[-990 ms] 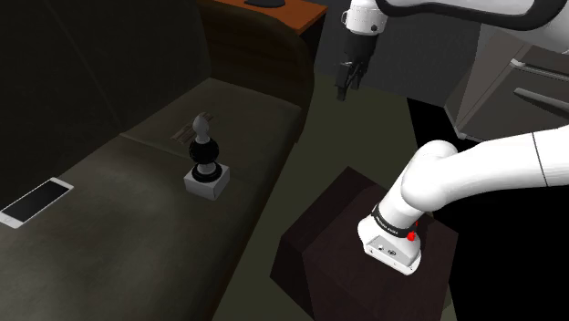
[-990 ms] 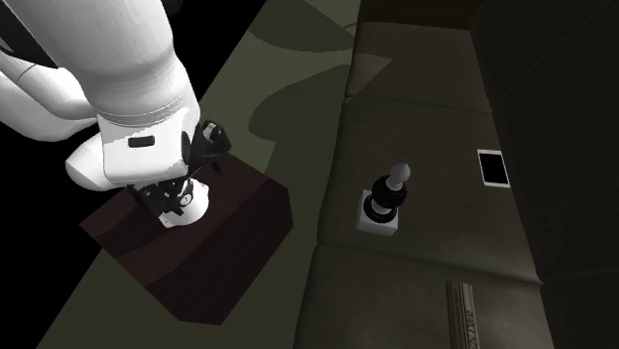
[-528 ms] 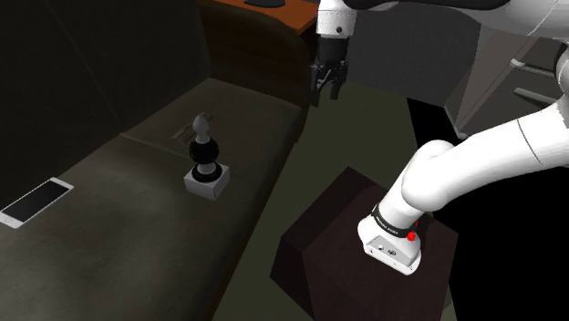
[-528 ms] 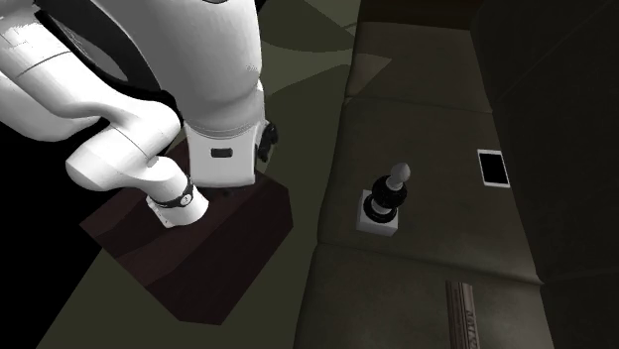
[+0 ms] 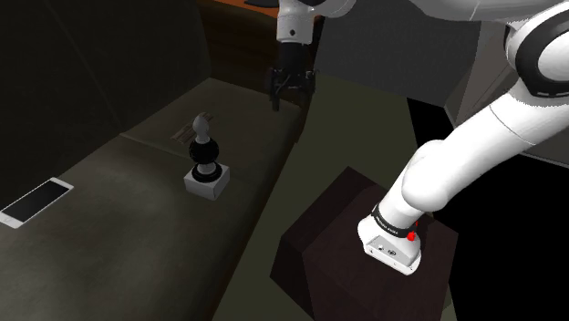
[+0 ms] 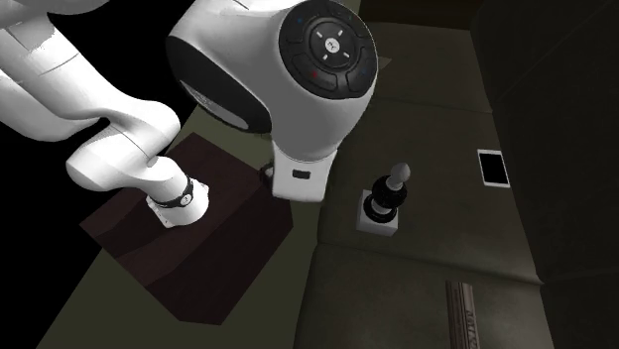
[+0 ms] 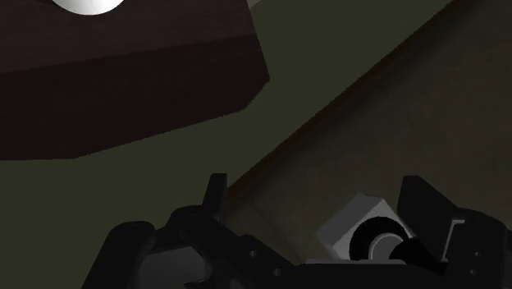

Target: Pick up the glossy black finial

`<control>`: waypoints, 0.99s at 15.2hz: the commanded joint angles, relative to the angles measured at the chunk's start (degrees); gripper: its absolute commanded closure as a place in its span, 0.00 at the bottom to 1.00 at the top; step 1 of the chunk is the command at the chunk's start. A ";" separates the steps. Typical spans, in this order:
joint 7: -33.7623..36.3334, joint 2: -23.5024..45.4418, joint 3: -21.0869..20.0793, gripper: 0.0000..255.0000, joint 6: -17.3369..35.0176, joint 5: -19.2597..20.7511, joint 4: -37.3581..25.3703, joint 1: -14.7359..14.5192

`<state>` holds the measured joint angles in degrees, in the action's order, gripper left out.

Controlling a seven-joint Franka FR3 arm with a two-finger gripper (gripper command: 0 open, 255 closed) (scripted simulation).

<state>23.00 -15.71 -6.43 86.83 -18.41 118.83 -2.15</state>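
Observation:
The finial (image 5: 202,149) is a glossy black turned knob with a greyish tip. It stands upright on a pale square base (image 5: 206,182) in the middle of a dark sofa seat (image 5: 137,228). The second exterior view shows the finial (image 6: 387,192) just past the big white arm. My gripper (image 5: 290,92) hangs open and empty above the seat's edge, up and to the shoulder view's right of the finial and well apart from it. In the wrist view the fingers (image 7: 215,194) stand wide apart, and the finial (image 7: 382,245) lies far below, close to one of them.
A white phone (image 5: 35,201) lies flat on the seat at the shoulder view's left, also in the second exterior view (image 6: 493,168). The dark box stand (image 5: 365,239) sits on olive floor beside the sofa. An orange tabletop (image 5: 274,13) is behind the sofa's arm.
The arm has swung toward the shoulder view's left and dropped a little, carrying the gripper from over the floor to the sofa's edge. The finial has not moved.

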 commanded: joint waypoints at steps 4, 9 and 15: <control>8.04 10.50 -1.18 0.00 0.87 -7.17 -7.79 -0.79; 14.97 20.92 -1.80 0.00 2.05 -13.84 -16.09 -1.41; 22.88 33.71 -2.44 0.00 3.47 -21.52 -27.43 -1.92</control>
<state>44.39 15.67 -8.78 90.23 -38.57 93.70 -4.03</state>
